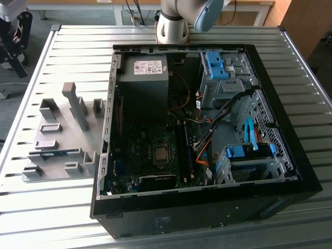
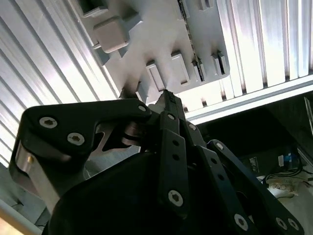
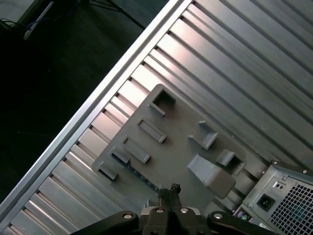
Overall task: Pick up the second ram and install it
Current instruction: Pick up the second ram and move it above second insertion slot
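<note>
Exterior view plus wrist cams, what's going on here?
A single robot arm is working beside an open PC case on a slatted table. Its gripper hangs above the grey holder plate, shut and empty. The second ram lies in that holder, just under the gripper, not yet picked up, so nothing of the install is done.

Black case point(image 1: 207, 218) with bright blue latches point(image 1: 215, 65), dark green motherboard point(image 1: 137, 148) inside; pale grey holder plate point(image 1: 66, 141) carrying the blue-green second ram point(image 1: 52, 154); silver table point(image 1: 52, 207) striped with parallel ribs.
</note>
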